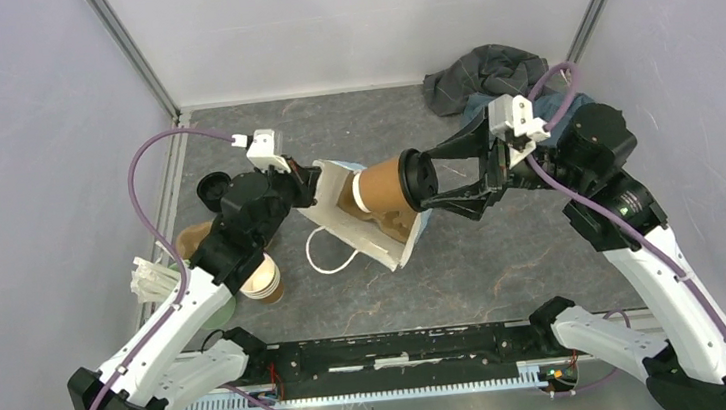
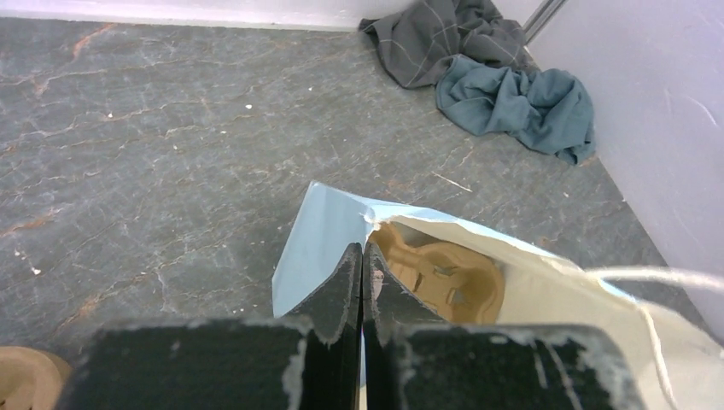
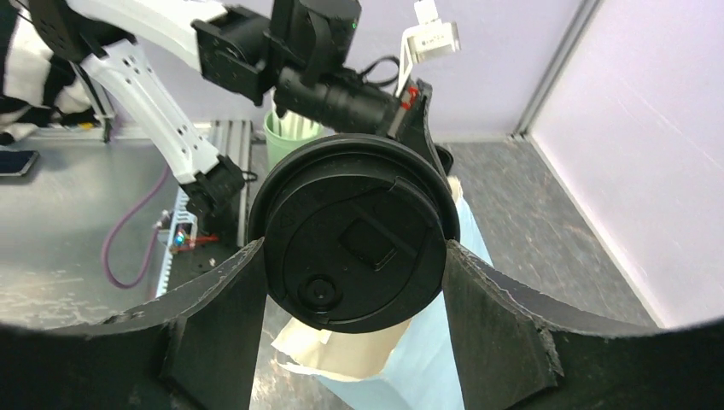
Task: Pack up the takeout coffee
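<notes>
The takeout coffee [image 1: 384, 185], a brown paper cup with a black lid [image 3: 354, 231], lies sideways in the air with its base at the mouth of a pale blue paper bag [image 1: 362, 237]. My right gripper [image 1: 422, 179] holds it at the lid end, one finger on each side of the lid [image 3: 213, 295]. My left gripper [image 2: 363, 256] is shut on the bag's upper edge [image 2: 337, 226] and holds the mouth open. A brown moulded cup carrier [image 2: 444, 278] sits inside the bag.
A stack of lidless brown cups [image 1: 261, 280] lies under the left arm, with a pale green cup [image 3: 290, 137] of white sticks [image 1: 150, 281] beside it. A loose black lid [image 1: 212, 189] is at the left. Crumpled grey and teal cloths [image 1: 492, 77] fill the far right corner.
</notes>
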Controlling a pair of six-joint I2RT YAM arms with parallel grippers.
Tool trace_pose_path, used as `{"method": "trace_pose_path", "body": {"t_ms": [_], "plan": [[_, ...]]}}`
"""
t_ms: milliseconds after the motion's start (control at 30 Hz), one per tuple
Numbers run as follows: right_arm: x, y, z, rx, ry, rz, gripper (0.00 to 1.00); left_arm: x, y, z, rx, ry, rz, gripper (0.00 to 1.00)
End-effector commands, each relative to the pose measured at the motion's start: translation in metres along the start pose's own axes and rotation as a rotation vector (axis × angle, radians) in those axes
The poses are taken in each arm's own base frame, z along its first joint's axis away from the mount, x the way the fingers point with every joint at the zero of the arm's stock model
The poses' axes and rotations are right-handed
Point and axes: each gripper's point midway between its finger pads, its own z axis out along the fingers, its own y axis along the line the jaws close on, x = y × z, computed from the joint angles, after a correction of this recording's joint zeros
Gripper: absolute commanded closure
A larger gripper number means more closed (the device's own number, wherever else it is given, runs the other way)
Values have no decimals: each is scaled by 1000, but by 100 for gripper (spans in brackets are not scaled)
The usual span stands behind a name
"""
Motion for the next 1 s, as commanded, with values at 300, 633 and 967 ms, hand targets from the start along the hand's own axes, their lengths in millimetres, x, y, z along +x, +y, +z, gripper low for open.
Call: {"method": "trace_pose_path", "body": {"t_ms": [300, 633, 967], "plan": [[-33, 13, 0, -46, -126, -10, 100, 5, 2, -11, -2, 3, -42, 98], [-1, 8, 24, -55, 55, 63, 100, 3, -3, -3, -5, 34, -66, 98], [44, 12, 71, 3, 387, -65, 100, 11, -1, -4, -14, 67, -70, 98]]}}
